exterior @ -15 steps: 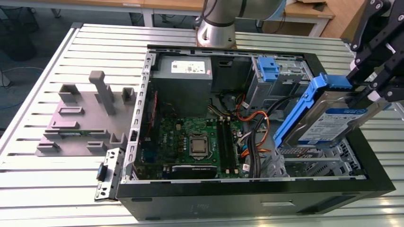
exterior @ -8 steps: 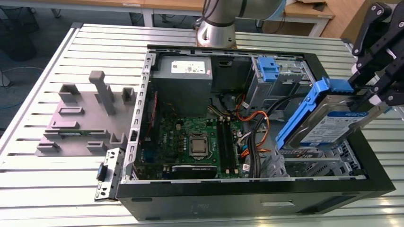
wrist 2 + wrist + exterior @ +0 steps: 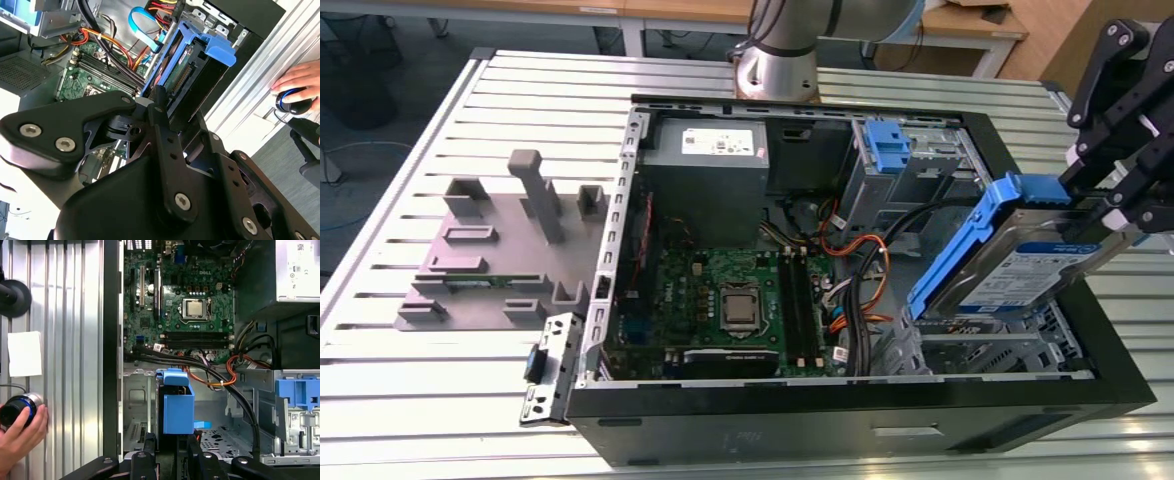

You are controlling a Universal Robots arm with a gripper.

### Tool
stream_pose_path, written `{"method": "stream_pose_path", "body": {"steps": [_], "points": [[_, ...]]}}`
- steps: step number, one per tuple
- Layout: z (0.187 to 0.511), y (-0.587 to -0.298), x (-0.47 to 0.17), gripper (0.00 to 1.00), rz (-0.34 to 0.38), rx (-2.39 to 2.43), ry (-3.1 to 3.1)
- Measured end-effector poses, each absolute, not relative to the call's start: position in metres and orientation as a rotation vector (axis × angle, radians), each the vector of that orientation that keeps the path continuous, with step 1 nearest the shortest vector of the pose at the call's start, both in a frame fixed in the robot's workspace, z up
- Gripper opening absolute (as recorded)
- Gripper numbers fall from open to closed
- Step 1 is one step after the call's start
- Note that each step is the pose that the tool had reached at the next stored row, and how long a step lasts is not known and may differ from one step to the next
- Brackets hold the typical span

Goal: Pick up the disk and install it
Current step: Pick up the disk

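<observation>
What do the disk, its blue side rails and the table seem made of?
The disk: seemingly a metal body, dull silver-grey, under a white-and-blue label. Its side rails: likely moulded plastic, uniform bright blue with a slight sheen. The table: probably aluminium, pale matte grooved slats.

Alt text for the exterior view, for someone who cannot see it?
The gripper holds the blue-railed disk tilted over the open computer case, at the exterior view's right. The case lies on a slatted table beside a grey fixture.
</observation>
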State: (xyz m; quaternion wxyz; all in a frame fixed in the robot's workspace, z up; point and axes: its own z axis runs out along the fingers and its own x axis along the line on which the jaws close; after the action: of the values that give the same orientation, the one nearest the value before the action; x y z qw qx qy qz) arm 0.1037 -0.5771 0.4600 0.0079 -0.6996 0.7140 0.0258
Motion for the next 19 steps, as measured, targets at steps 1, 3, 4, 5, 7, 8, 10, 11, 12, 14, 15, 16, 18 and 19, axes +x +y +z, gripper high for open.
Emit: {"method": "stream_pose_path", "body": {"steps": [1, 3, 4, 5, 7, 8, 10, 11, 12, 14, 15, 16, 18, 19], "points": [[0.46, -0.5771, 0.1038, 0.35, 0.081, -2.187, 2.232], [0.4599, -0.5771, 0.1039, 0.35, 0.081, -2.187, 2.232], [0.4597, -0.5771, 0.1044, 0.35, 0.081, -2.187, 2.232], [0.4596, -0.5774, 0.1053, 0.35, 0.081, -2.187, 2.232], [0.4595, -0.578, 0.1078, 0.35, 0.081, -2.187, 2.232], [0.4595, -0.578, 0.1083, 0.35, 0.081, -2.187, 2.232], [0.4584, -0.5781, 0.1084, 0.35, 0.081, -2.187, 2.232], [0.4574, -0.5781, 0.1083, 0.35, 0.081, -2.187, 2.232], [0.4566, -0.5781, 0.1084, 0.35, 0.081, -2.187, 2.232], [0.4564, -0.5781, 0.1084, 0.35, 0.081, -2.187, 2.232], [0.4561, -0.5781, 0.1084, 0.35, 0.081, -2.187, 2.232], [0.4555, -0.5781, 0.1084, 0.35, 0.081, -2.187, 2.232], [0.4546, -0.5781, 0.1084, 0.35, 0.08, -2.187, 2.232], [0.4546, -0.5781, 0.1084, 0.35, 0.08, -2.187, 2.232]]}}
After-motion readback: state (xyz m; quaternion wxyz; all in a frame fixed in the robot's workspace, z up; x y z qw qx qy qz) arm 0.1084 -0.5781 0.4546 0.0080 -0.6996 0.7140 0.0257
